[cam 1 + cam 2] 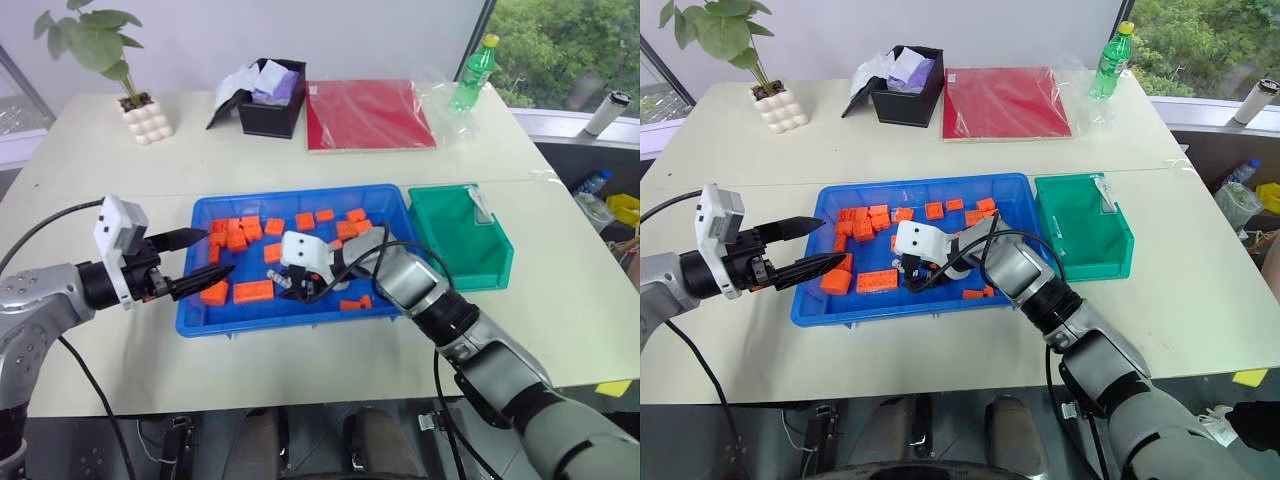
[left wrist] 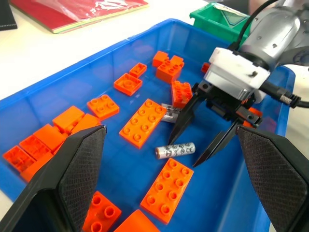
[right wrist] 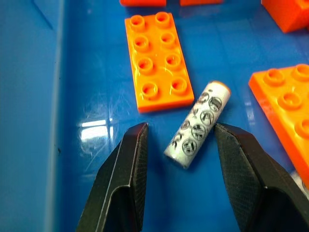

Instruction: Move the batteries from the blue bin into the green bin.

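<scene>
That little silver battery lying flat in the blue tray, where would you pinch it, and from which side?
Pinch the battery across its round middle, coming from above with one finger on each long side. It lies flat and apart from the orange blocks, and the right gripper already straddles it that way, fingers open.

blue bin [image 1: 196,318]: middle of the table [image 1: 120,170], in front of the robot.
green bin [image 1: 462,240]: just beside the blue bin, on its right.
blocks [image 1: 253,291]: scattered inside the blue bin.
battery [image 2: 175,150]: on the blue bin's floor, between two blocks.
second battery [image 2: 169,114]: just behind the first.
right gripper [image 2: 200,141]: inside the blue bin, fingers on either side of the battery.
left gripper [image 1: 200,258]: over the blue bin's left edge.
box [image 1: 270,108], folder [image 1: 367,113], bottle [image 1: 473,73]: far side of the table.
plant [image 1: 145,115]: far left.
</scene>
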Controlling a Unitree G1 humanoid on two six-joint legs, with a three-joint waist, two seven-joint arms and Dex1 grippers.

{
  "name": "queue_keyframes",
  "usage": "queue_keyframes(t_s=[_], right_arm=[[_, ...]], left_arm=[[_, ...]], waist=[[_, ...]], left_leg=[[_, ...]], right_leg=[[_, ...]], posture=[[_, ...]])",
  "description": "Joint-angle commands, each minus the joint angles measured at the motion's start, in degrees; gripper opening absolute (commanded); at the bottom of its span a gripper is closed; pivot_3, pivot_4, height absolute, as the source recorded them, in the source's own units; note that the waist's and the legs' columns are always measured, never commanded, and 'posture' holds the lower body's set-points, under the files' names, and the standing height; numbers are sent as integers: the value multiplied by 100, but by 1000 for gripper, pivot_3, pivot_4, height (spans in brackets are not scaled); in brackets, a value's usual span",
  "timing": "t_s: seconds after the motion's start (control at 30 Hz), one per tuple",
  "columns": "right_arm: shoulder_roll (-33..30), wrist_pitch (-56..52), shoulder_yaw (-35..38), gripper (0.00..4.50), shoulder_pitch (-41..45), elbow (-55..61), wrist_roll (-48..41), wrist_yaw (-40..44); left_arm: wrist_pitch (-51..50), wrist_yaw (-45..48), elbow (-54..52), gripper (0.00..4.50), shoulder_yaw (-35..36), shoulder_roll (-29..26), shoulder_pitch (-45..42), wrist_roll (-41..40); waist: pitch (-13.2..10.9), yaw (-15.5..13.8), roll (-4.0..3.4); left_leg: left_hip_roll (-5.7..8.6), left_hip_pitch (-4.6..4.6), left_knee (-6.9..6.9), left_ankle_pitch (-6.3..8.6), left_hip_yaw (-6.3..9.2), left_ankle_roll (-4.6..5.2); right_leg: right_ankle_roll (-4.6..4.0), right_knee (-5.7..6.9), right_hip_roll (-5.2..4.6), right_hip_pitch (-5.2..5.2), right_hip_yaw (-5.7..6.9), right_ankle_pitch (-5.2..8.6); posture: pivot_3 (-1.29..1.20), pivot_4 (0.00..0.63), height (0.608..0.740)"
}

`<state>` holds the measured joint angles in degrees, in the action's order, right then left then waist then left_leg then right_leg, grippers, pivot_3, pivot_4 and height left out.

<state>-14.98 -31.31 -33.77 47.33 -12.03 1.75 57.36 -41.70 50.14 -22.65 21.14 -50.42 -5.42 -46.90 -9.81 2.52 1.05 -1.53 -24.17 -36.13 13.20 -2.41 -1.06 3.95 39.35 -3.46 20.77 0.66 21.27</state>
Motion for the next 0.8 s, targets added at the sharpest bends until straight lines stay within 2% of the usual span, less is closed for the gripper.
queue_keyframes(t_s=[0.03, 0.07, 0.13, 0.17, 0.4, 0.57, 0.8], right_arm=[[19, 130, 13, 1650, 63, -112, 116, 10], [22, 149, 15, 1326, 59, -126, 126, 14], [31, 179, 17, 369, 50, -151, 141, 24], [38, 191, 17, 64, 45, -164, 150, 21], [6, 228, 65, 73, 19, -32, 216, -17], [-238, -150, 572, 73, 421, 679, 86, -11], [-980, -1854, 1629, 73, 1180, 2343, -647, 241]], left_arm=[[80, -24, -150, 4500, 203, 12, -58, -94], [81, -30, -151, 4500, 207, 11, -59, -95], [86, -33, -146, 4500, 212, 9, -60, -95], [88, -34, -145, 4500, 214, 7, -59, -93], [75, 4, -176, 4500, 200, -27, -37, -97], [112, 300, -99, 4500, 137, -189, -32, -26], [554, 796, 752, 4500, -206, -309, -636, 428]], waist=[[0, 0, 0], [0, 0, 0], [0, 0, 0], [0, 0, 0], [0, -2, 0], [-1, -9, 0], [-1, -15, 0]], left_leg=[[0, 0, 0, 0, 0, 0], [0, 0, 0, 0, 0, 0], [0, 0, 0, 0, 0, 0], [0, 0, 0, 0, 0, 0], [0, 0, -1, 0, 0, 0], [1, -1, -2, 0, 0, 0], [0, -23, 0, -1, 0, -2]], right_leg=[[0, 0, 0, 0, 0, 0], [0, 0, 0, 0, 0, 0], [0, 0, 0, 0, 0, 0], [0, 0, 0, -1, 0, 0], [0, 0, 0, -1, 0, 0], [0, 0, -1, 0, 0, 0], [0, 6, 0, 28, 0, 0]], posture=[[0, 150, 740], [0, 150, 740], [0, 150, 740], [0, 150, 740], [0, 150, 740], [0, 150, 740], [0, 150, 740]])
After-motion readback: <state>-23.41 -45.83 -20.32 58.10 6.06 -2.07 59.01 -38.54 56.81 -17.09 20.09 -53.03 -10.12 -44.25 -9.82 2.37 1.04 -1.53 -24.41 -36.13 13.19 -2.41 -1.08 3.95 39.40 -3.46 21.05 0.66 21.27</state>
